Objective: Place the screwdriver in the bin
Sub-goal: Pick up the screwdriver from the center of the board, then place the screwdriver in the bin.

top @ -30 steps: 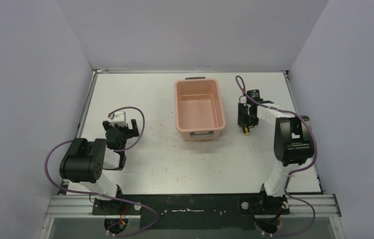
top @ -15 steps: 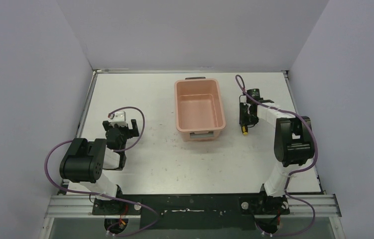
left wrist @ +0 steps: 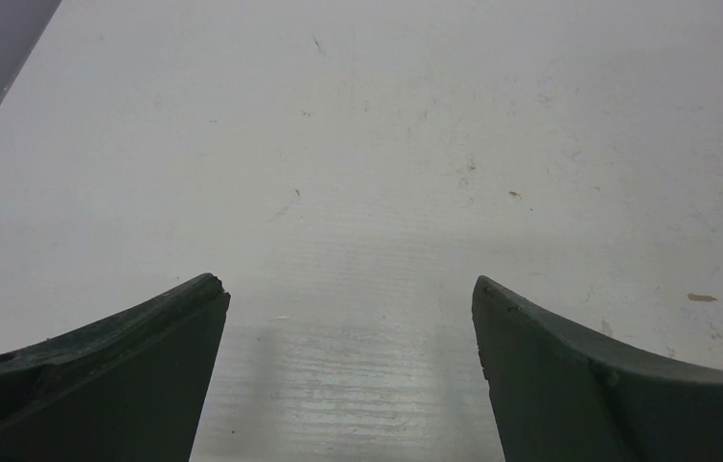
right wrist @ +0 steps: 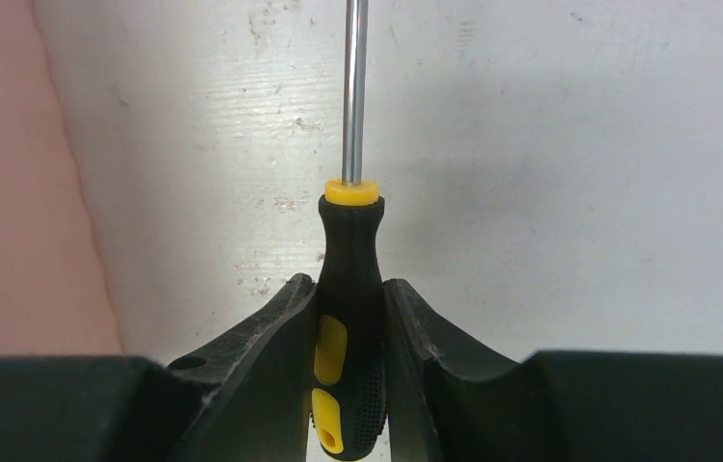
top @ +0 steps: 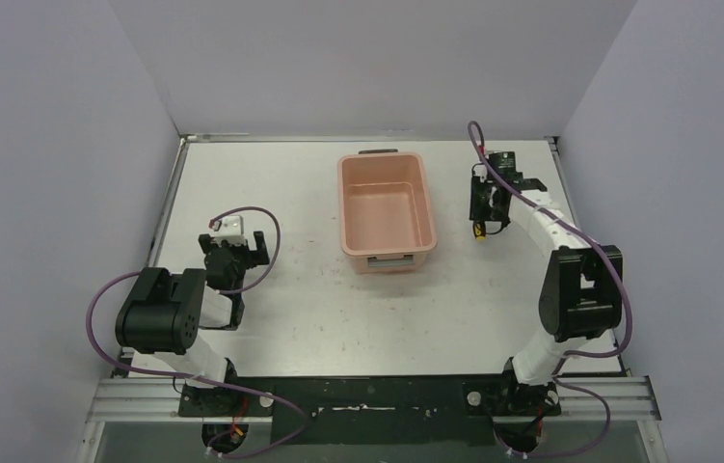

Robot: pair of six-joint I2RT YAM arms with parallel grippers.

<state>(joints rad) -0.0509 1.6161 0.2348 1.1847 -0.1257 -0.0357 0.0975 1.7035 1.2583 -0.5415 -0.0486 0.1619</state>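
Observation:
The screwdriver [right wrist: 349, 250] has a black-and-yellow handle and a thin bright shaft that points away from the wrist camera. My right gripper [right wrist: 349, 286] is shut on its handle, one finger on each side. From above, the right gripper [top: 485, 204] hangs just right of the bin [top: 342, 204], and the screwdriver's yellow end [top: 478, 231] sticks out toward the near side. The salmon-pink bin holds nothing that I can see; its wall [right wrist: 11, 192] fills the left edge of the right wrist view. My left gripper [left wrist: 348, 289] stands open over bare table.
The left arm is folded at the near left, its gripper [top: 233, 247] well left of the bin. Grey walls close the table [top: 358, 309] on the left, the far side and the right. The right arm's purple cable [top: 478, 135] loops above its wrist.
The right gripper has shut on the screwdriver and moved with it toward the far side, beside the bin. The left arm has not moved.

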